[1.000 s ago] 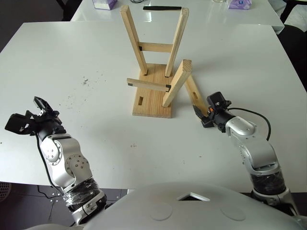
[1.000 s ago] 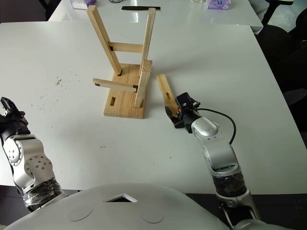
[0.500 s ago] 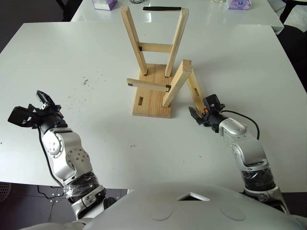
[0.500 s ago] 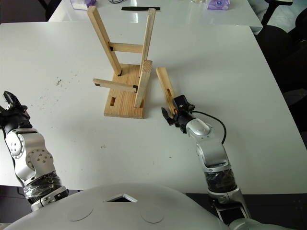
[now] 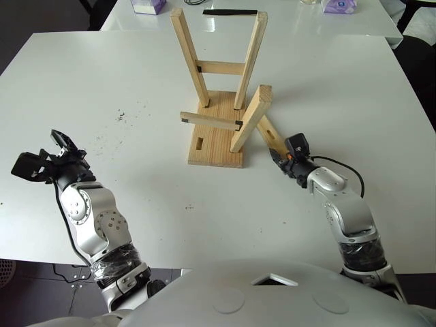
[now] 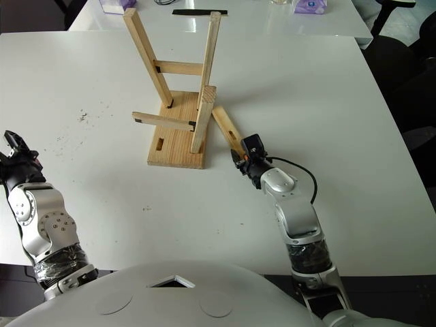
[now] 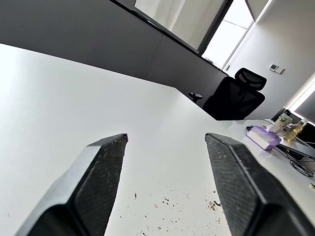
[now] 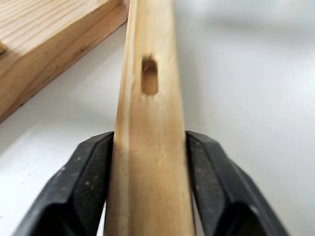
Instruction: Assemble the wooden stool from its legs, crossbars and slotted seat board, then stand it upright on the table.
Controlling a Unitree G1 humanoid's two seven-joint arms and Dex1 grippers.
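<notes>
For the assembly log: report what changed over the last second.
The right pincer pushed in toward the seat board, swinging the far end of the loose leg it clamps closer to it. The left pincer shifted slightly, open. The fitted legs and crossbars stayed put.
</notes>
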